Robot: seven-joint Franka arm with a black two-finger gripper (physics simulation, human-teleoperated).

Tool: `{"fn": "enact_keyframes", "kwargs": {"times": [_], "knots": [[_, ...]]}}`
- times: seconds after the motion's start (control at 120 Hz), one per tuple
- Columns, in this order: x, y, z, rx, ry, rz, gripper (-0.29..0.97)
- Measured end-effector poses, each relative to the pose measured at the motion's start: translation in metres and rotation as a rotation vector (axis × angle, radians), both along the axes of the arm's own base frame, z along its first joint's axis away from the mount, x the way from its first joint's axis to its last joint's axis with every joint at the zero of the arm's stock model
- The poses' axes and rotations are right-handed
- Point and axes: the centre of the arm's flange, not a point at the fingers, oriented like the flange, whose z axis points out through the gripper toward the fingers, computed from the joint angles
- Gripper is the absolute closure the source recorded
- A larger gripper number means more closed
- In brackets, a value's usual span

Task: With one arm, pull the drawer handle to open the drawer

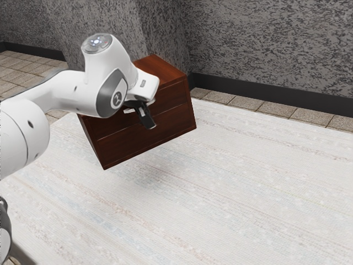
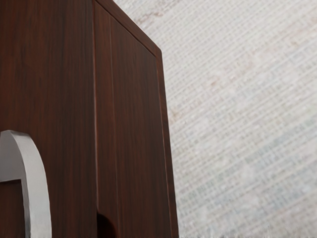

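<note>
Pincer is right up against the front of the dark wood cabinet, angled down toward the exterior view's right. Can't tell whether it's spread or pressed together: the arm and the hand's white body cover most of it. A small white piece just beside it on the cabinet front looks like the handle. Contact between the two isn't clear.

In the wrist view the handle is a white curved bar standing off the wood, very close to the hand. The drawer front fills the area around it, with straight seams running along the panel. In the exterior view the drawer looks flush with the cabinet face — no gap I can make out.

The cabinet sits on the desk near its far edge, toward the exterior view's left, turned at an angle. The desk is pale, with a woven, streaky texture, and the same surface runs past the cabinet's corner in the wrist view.

Room: a grey speckled wall with a dark baseboard — beige tiled floor behind the desk.
</note>
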Motion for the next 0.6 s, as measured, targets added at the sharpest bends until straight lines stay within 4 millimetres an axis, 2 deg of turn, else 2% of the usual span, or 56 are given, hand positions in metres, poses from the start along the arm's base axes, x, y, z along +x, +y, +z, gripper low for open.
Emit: {"fn": "enact_keyframes", "kwargs": {"times": [0.6], "knots": [[-0.0001, 0.0007, -0.0091, 0.042, 0.037, -0.021, 0.0]]}}
